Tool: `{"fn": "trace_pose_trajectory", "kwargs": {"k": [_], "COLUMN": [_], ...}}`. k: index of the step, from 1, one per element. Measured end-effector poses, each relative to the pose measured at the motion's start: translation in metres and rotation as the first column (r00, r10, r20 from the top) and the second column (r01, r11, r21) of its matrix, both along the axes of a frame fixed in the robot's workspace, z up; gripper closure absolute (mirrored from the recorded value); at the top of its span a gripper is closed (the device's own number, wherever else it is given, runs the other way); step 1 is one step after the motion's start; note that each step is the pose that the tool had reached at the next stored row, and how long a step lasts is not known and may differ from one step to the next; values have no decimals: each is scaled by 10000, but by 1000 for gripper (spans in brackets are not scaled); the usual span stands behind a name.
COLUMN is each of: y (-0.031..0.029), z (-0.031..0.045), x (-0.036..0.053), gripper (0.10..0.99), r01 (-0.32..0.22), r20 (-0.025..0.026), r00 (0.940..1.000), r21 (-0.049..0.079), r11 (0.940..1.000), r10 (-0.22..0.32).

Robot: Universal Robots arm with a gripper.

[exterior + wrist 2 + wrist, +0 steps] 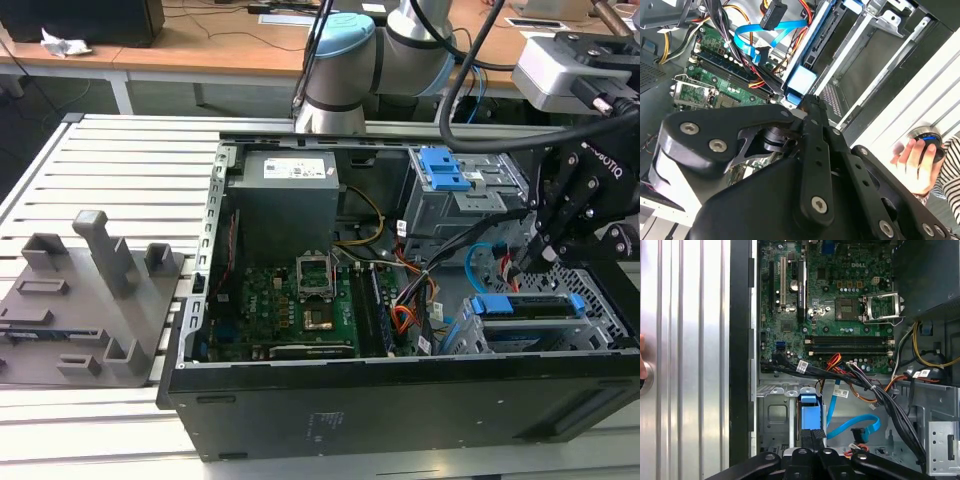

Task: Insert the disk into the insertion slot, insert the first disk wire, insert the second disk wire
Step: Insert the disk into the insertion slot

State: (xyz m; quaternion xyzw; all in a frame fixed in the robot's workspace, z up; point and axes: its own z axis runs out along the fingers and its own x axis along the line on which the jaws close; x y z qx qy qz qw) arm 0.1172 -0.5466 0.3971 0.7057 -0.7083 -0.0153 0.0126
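We see the gripper [813, 432], fingers pressed together and holding nothing, tips at the blue end of the disk [807, 410], the disk seated in the insertion slot [462, 335] at the exterior view's right, the second disk wire [860, 425] looping just beside.

A robotics laboratory, with an opened computer on a metal bench.

An open black desktop computer case [400, 400] lies on its side on a ribbed aluminium bench top [120, 160], its green circuit board [300, 300] and loose cabling bare. A jointed grey-and-light-blue robot arm [340, 60] rises at the far side, and its black gripper [545, 255] hangs inside the case toward the exterior view's right. On the exterior view's left, just beside the case, sits a grey plastic fixture plate with upright holders [90, 290]. Farther back run long wooden desks [200, 45] with cables trailing across them. In the second wrist view a person's hand [912, 162] rests on a small round black-and-blue device [929, 136] beside the bench.
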Motion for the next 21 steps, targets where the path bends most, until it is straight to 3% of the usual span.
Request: {"fn": "trace_pose_trajectory", "kwargs": {"k": [8, 11, 21], "y": [11, 12, 12], "z": [-2, -69, -426], "x": [33, 45, 55], "gripper": [980, 980, 980], "r01": [-4, -2, -6], "r20": [0, -3, -27], "r00": [10000, 10000, 10000], "r21": [-5, -6, -7], "r11": [10000, 10000, 10000], "r10": [4, 2, 6]}}
